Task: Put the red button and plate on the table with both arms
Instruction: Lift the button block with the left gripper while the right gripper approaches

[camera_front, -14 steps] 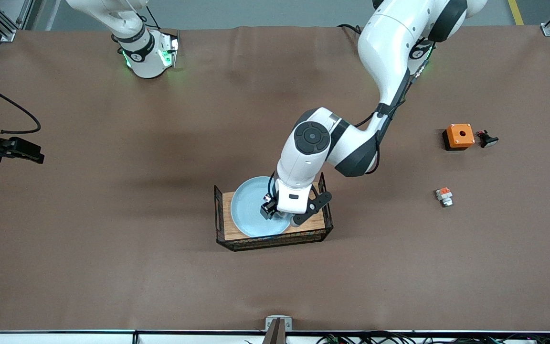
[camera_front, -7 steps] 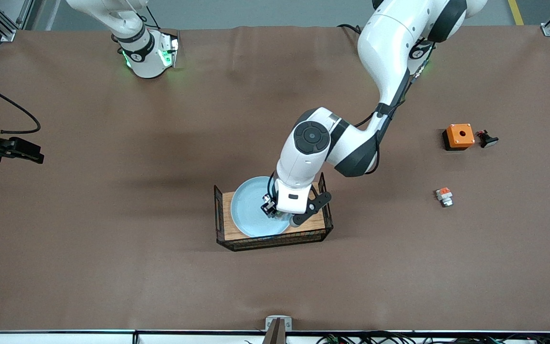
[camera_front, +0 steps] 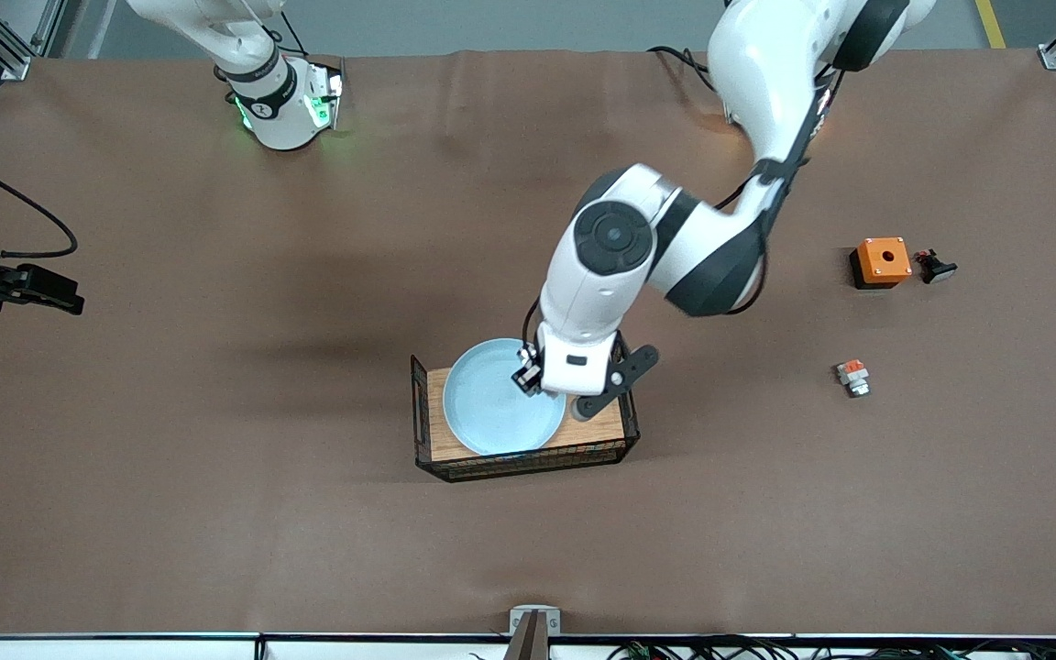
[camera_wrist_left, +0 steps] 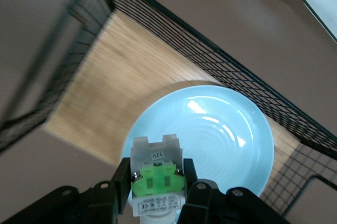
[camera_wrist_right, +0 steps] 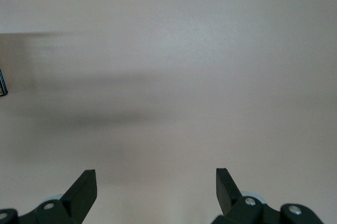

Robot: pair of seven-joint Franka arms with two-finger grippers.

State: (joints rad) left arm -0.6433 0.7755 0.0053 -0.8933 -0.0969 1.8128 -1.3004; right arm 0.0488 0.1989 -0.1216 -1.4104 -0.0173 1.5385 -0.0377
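Note:
My left gripper [camera_wrist_left: 157,174] is shut on a small white switch part whose centre is bright green. It hangs just above the pale blue plate [camera_front: 489,412], over the edge toward the left arm's end. The plate [camera_wrist_left: 221,145] lies on a wooden board in a black wire basket [camera_front: 420,431]. In the front view the left gripper [camera_front: 528,378] reaches down from its white arm. My right gripper [camera_wrist_right: 156,182] stands open over bare brown table [camera_front: 216,513]. It waits at the right arm's end [camera_front: 56,298].
Toward the left arm's end lie an orange box [camera_front: 881,260], a small black button with a pale cap [camera_front: 937,268] and a grey part with an orange-red centre [camera_front: 852,377]. The basket's wire walls [camera_wrist_left: 210,55] rise around the plate.
The left gripper closed on the green-centred button in the plate and rose a little with it. The left arm's elbow lifted. The right arm has not moved.

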